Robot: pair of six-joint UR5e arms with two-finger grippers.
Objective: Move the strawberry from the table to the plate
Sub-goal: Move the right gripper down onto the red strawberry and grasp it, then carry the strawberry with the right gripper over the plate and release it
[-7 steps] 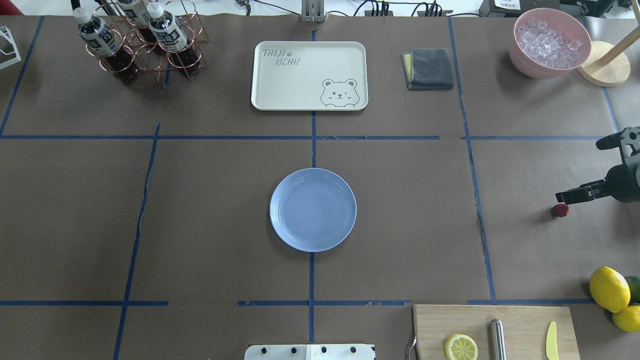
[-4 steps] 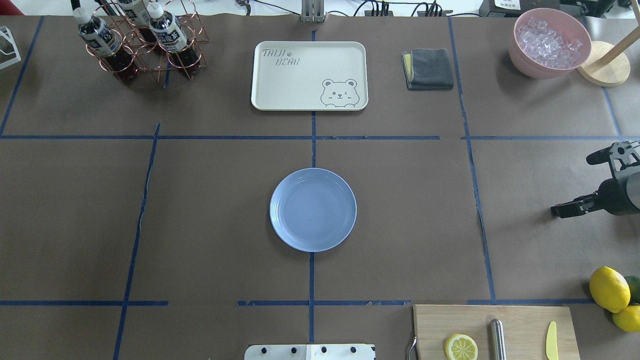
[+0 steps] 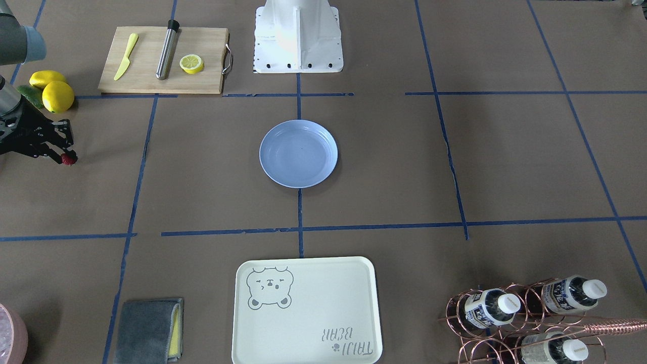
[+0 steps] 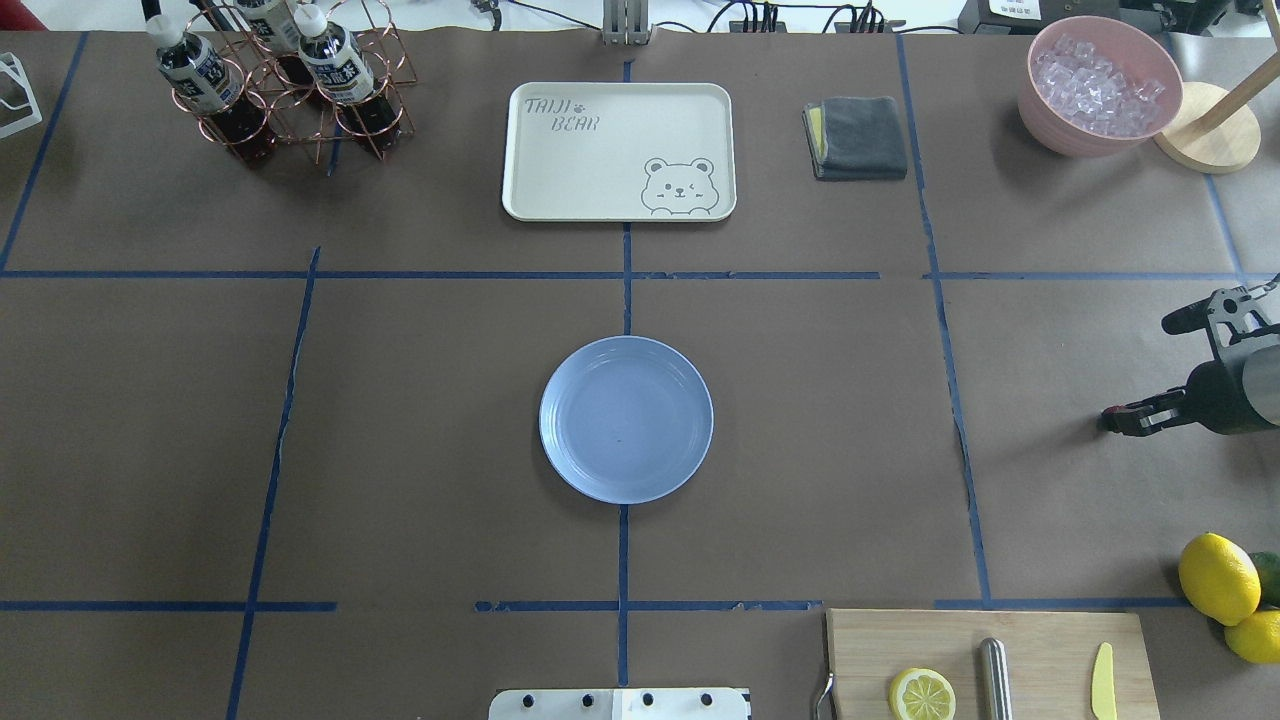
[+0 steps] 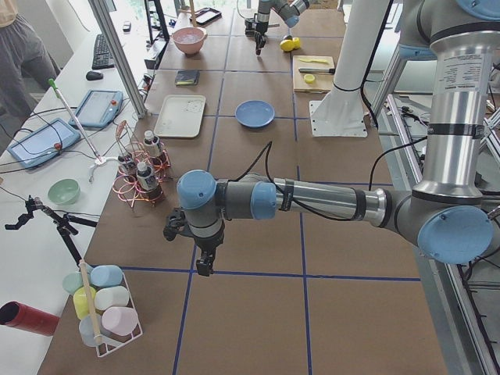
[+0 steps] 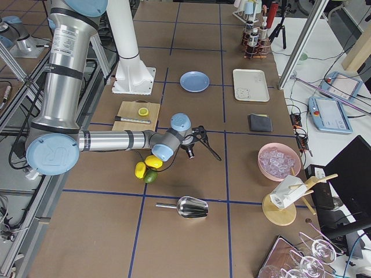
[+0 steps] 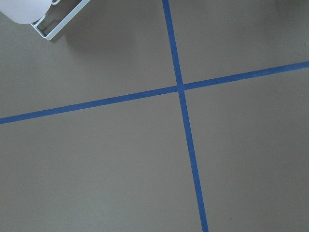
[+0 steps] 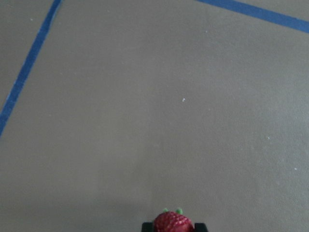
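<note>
- The right gripper [image 4: 1118,420] is clamped down on the strawberry [image 8: 173,223]. The right wrist view shows the red berry pinched between the 2 jaws, with little green cap bits poking out.
- That's way out to the right of the plate. Can't tell if the berry is touching the paper or just off it.
- The plate [image 4: 626,419] sits dead centre on the middle tape line, well apart from the berry.
- The left gripper [image 5: 204,269] points down over the table's left end, near a rack of pastel cups [image 5: 101,301]. Only the side view catches it, so I can't tell how far apart its jaws are.
- 2 lemons [image 4: 1218,578] sit beside the cutting board [image 4: 1050,640], on the robot's side of the right gripper.
</note>
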